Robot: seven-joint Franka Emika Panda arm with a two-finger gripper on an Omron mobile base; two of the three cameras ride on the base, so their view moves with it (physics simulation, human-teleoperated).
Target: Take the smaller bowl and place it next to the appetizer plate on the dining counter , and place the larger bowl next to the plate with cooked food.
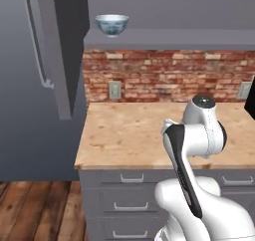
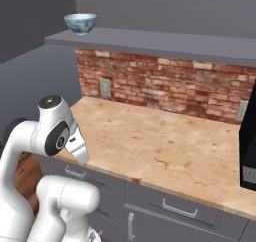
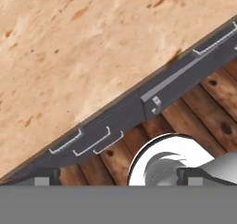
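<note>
Hanging over the counter's front edge with my jaws spread wide and empty.

My gripper shows two dark fingertips far apart, nothing between them — below lie the pale wood-grain countertop, the grey drawer fronts with metal handles, and plank floor. A patterned bowl — which of the two I cannot tell — stands up on the grey shelf above the brick backsplash, well apart from me. No readable writing anywhere.
</note>
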